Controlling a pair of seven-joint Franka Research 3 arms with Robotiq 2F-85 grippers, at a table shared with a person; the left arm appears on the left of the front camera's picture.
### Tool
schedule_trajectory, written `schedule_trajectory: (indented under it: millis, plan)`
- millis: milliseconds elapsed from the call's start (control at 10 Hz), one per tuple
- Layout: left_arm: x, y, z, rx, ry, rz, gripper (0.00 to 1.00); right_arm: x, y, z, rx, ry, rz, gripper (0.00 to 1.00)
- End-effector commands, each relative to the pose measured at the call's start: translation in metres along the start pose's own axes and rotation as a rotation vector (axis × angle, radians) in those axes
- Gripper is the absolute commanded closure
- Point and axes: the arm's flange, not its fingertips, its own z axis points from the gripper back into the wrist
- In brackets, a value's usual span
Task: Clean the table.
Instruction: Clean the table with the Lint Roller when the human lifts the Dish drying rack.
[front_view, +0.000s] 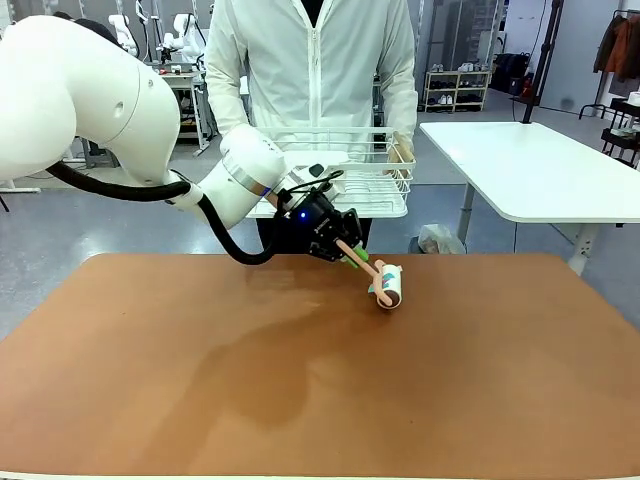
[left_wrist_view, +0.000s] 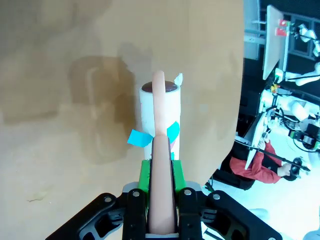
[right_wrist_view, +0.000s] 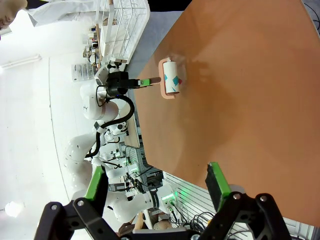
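Clamps jaws of the left gripper (front_view: 352, 258) on the pink handle of the lint roller (front_view: 388, 284), rests the roll on the table (front_view: 300, 390) near its far middle. Spreads jaws of the right gripper (right_wrist_view: 157, 182) wide by a table edge, well apart from the roller. Leaves broad open tabletop around it. Past the far edge, shows a white wire basket (front_view: 385, 190) in a person's hand (front_view: 402, 148), contents unclear.

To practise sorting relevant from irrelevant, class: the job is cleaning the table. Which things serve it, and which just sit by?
In the job: brown table, lint roller, left tool gripping its handle.
Standing by: wire basket held by the person, white table, open right tool.
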Motion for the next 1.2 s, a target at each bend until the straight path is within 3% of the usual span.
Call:
schedule_trajectory:
  millis: [0,200,500,700,800,1000,1100]
  plan:
    - [-0.018,-0.026,0.033,-0.011,-0.043,-0.017,0.79,-0.003,0.002,0.0,0.02,-0.011,0.015,0.0]
    - [-0.051,-0.065,0.064,0.018,-0.049,-0.096,0.79,-0.003,0.002,0.0,0.02,-0.011,0.015,0.0]
    - [-0.09,-0.08,0.11,0.08,-0.066,-0.103,0.79,-0.003,0.002,0.0,0.02,-0.011,0.015,0.0]
    - [-0.107,-0.074,0.132,0.149,-0.039,-0.091,0.79,-0.003,0.002,0.0,0.02,-0.011,0.015,0.0]
    - [-0.127,-0.065,0.163,0.242,-0.015,-0.094,0.79,-0.003,0.002,0.0,0.02,-0.011,0.015,0.0]
    - [-0.187,-0.027,0.256,0.504,-0.072,0.054,0.79,-0.003,0.002,0.0,0.02,-0.011,0.015,0.0]
    - [-0.211,-0.003,0.287,0.551,-0.052,0.11,0.79,-0.003,0.002,0.0,0.02,-0.011,0.015,0.0]
